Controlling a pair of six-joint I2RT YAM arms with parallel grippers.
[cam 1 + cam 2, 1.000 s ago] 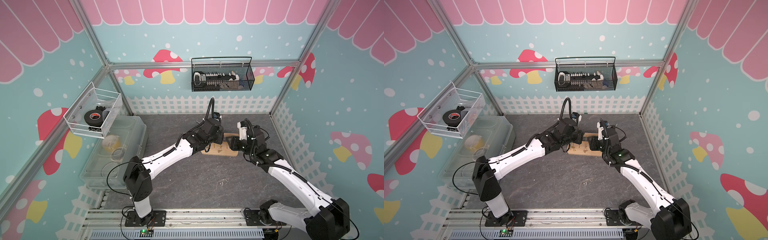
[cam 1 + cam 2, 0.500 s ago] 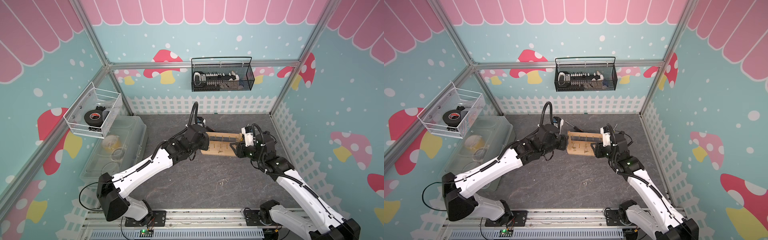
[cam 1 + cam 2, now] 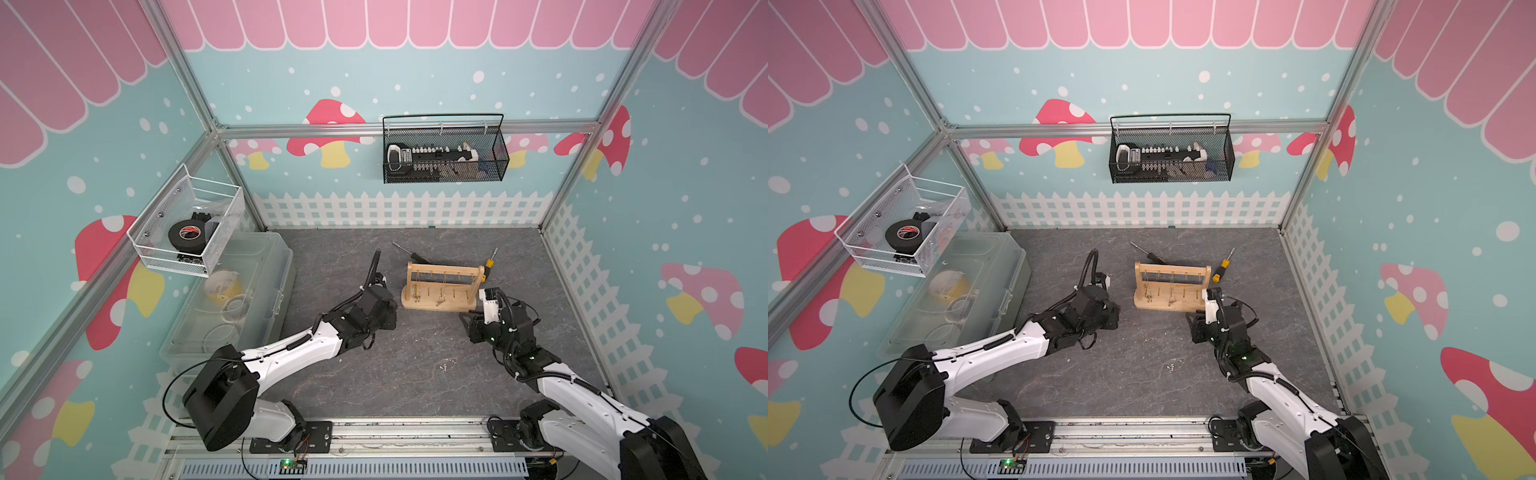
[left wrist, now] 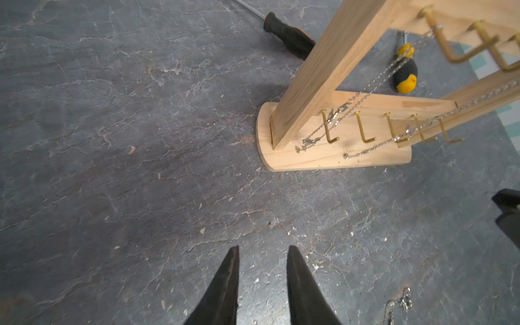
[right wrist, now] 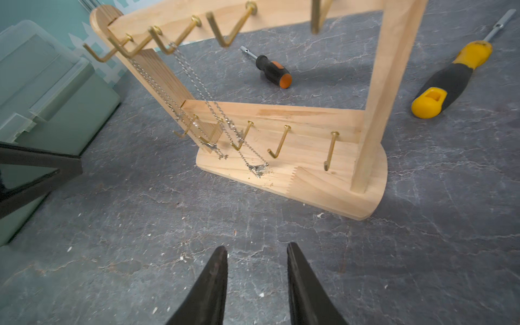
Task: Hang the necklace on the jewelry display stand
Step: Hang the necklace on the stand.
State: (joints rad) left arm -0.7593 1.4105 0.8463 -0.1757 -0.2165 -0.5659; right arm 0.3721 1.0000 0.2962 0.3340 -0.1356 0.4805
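Note:
The jewelry display stand [image 3: 442,286] [image 3: 1171,287], light wood with gold pegs, stands upright at the middle back of the grey floor. Two silver chains hang from its upper pegs, their ends resting on the base [image 4: 309,142] [image 5: 259,168]. Another small silver necklace [image 3: 446,366] [image 3: 1170,366] [image 4: 398,305] lies in a heap on the floor in front of the stand. My left gripper [image 3: 392,316] [image 4: 263,249] hovers open and empty to the stand's left. To the stand's front right, my right gripper [image 3: 467,322] [image 5: 257,247] is also open and empty.
A black-and-orange screwdriver [image 3: 419,257] [image 5: 274,71] and a yellow-and-black one [image 3: 489,266] [image 5: 450,81] lie just behind the stand. A clear plastic box [image 3: 237,291] sits along the left wall. Wire baskets hang on the back wall [image 3: 444,153] and the left wall [image 3: 187,228].
Both arms have drawn back from the stand toward the front, so the stand now shows whole. The right jaws have narrowed a little.

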